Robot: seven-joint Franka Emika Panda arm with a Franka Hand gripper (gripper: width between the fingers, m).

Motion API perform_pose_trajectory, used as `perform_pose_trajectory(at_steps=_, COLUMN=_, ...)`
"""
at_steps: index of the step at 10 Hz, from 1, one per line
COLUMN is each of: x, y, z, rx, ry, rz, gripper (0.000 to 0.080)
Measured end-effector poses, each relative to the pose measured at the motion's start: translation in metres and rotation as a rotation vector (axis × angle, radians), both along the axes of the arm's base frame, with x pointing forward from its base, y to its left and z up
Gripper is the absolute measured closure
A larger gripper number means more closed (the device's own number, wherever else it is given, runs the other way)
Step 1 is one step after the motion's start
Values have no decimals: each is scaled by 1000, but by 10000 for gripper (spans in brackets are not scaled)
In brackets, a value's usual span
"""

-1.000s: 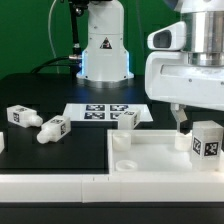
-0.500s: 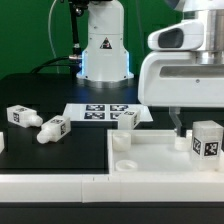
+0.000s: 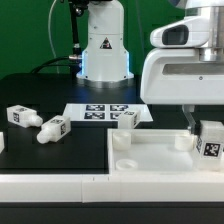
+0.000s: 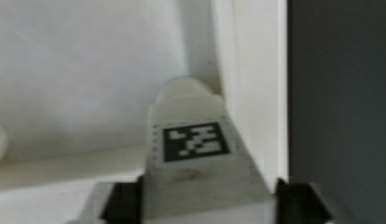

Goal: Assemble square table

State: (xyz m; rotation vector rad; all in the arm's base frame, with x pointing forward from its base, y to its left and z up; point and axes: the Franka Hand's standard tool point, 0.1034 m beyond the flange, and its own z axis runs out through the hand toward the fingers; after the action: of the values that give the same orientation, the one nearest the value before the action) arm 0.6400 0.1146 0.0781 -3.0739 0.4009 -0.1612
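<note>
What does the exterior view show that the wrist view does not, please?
Only the exterior view shows the loose legs, the marker board and the arm's base. Only the wrist view shows both fingers against the leg's sides. Both show the tagged leg in the tool, by the square tabletop's rim.

A green backdrop stands far behind the claw. The black table spreads beneath and beyond it, evenly lit.
</note>
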Motion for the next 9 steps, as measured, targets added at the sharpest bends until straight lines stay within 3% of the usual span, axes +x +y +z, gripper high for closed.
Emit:
perform_pose_trajectory(at_steps=4, x=0, y=-1, z=0, rx=33, ry=33, rz=-521, gripper=514)
perform_pose_trajectory(at_steps=7, x=1, y=1, z=-1, rx=124, ry=95, rz=-1095, gripper=514)
perform_pose_trajectory(at_steps=9, x=0, y=1, z=-1, rx=139, ry=94, rz=-1169, gripper=514)
